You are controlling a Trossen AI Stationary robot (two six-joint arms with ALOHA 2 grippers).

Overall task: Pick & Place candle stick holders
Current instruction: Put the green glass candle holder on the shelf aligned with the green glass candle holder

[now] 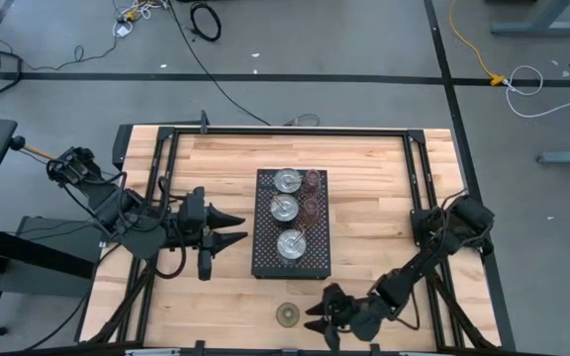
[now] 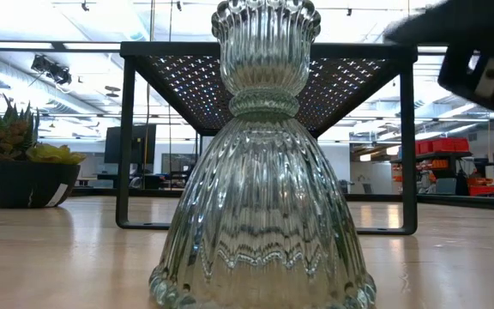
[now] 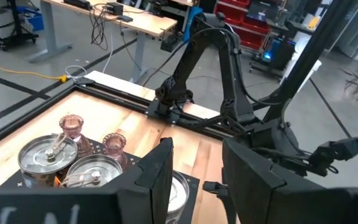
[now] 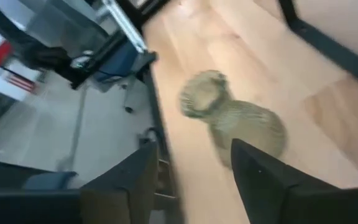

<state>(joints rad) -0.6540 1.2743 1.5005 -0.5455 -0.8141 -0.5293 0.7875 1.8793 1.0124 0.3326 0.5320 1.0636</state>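
Three silver cups (image 1: 287, 181) (image 1: 284, 208) (image 1: 291, 244) and two pinkish glass holders (image 1: 312, 180) (image 1: 311, 208) stand on the black perforated tray (image 1: 265, 259). An olive-green ribbed glass holder (image 1: 287, 314) stands on its wide base on the table near the front edge. It fills the low view (image 2: 264, 172). My right gripper (image 1: 312, 316) is open just right of it and apart from it; the holder shows beyond the fingers in the right wrist view (image 4: 232, 124). My left gripper (image 1: 242, 227) is open left of the tray, pointing at it; its wrist view shows the cups (image 3: 45, 155) and pink holders (image 3: 71, 127).
The tray stands raised on black legs (image 2: 127, 146) at the table's middle. A potted green plant (image 2: 20, 163) shows at the left of the low view. A black frame (image 1: 285, 131) runs around the table top. Bare wood lies between the tray and the front edge.
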